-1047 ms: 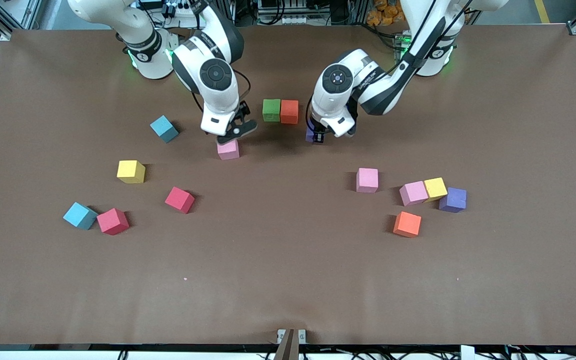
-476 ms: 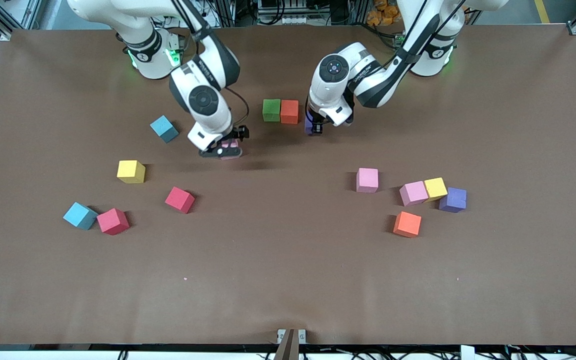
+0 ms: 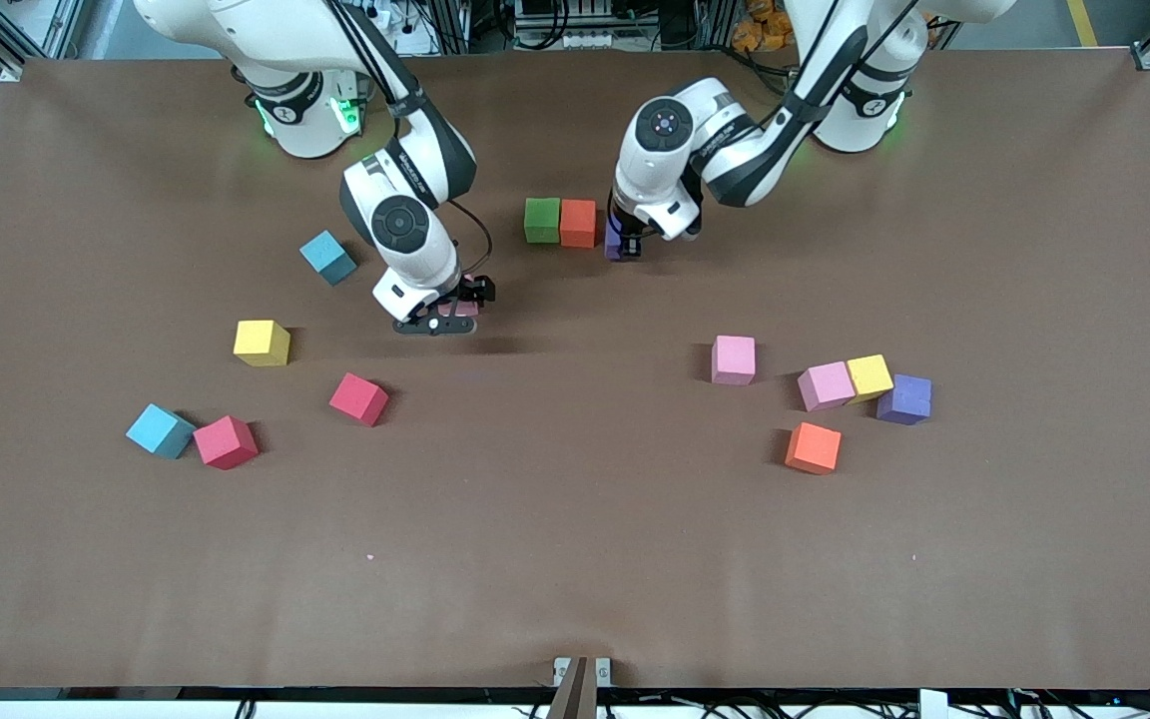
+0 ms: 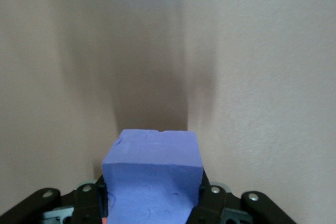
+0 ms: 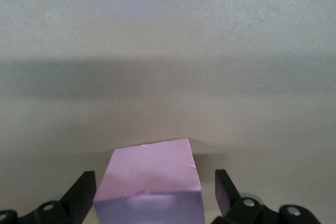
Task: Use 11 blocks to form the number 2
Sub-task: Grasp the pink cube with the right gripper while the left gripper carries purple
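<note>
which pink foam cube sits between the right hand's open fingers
The pink foam cube under the right hand, nearer the robots than the other two pink cubes.

no legible text, labels, numbers or signs on anything in view

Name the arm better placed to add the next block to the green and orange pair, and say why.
Left. Its end effector is already shut on a purple block, right beside the orange block. The right end effector is open around a pink block, not yet gripping.
</note>
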Motion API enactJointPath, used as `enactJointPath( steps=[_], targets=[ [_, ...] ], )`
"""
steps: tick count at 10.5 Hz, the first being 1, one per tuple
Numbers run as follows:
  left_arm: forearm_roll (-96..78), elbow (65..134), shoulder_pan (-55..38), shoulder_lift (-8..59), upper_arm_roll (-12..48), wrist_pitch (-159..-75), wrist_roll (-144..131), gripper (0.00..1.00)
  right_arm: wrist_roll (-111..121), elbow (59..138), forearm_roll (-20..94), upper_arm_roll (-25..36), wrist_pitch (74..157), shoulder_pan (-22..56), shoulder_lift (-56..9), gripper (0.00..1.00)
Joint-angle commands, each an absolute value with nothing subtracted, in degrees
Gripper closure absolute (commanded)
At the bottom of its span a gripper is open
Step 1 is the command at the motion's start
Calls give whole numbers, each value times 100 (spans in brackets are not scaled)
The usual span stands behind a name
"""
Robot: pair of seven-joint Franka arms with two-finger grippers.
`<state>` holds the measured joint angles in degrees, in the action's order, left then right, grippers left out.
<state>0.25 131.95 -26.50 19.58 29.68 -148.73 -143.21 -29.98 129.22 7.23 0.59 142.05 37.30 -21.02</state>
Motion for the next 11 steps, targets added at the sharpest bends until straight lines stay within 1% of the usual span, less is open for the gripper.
enactJointPath(
  steps=[1,2,3,4,5,6,7,8,10,11],
  targets=[
    [255,13254,-2681,1977,2979,-14985,-14589,100,-2980,13113,782,9,14291,3788,-1996,0],
    [342,13237,-2750,2030,2971,-14977,-14599,100,-2979,13183,782,9,14361,3849,-1960,0],
    [378,13219,-2768,2091,2962,-14985,-14633,100,-2953,13279,782,9,14570,3876,-1969,4],
    [439,13210,-2856,2161,2936,-14977,-14634,100,-2892,13419,782,0,14868,3867,-1995,36],
    [535,13175,-2891,2180,2927,-14977,-14695,100,-2892,13447,782,0,14888,3858,-1986,52],
    [580,13166,-2883,2180,2927,-14977,-14756,100,-2918,13439,791,-9,14828,3841,-1943,59],
    [606,13149,-2892,2188,2918,-14977,-14766,100,-2918,13404,800,-9,14662,3841,-1864,59],
    [606,13148,-2892,2188,2918,-14977,-14766,100,-2918,13360,809,-17,14434,3832,-1724,56],
    [606,13140,-2883,2241,2918,-14977,-14766,100,-3049,12870,957,-35,13767,3867,-1661,55],
    [606,13053,-2892,2293,2909,-14959,-14774,100,-3076,12702,1202,-35,13590,3876,-1661,55]
  ],
)
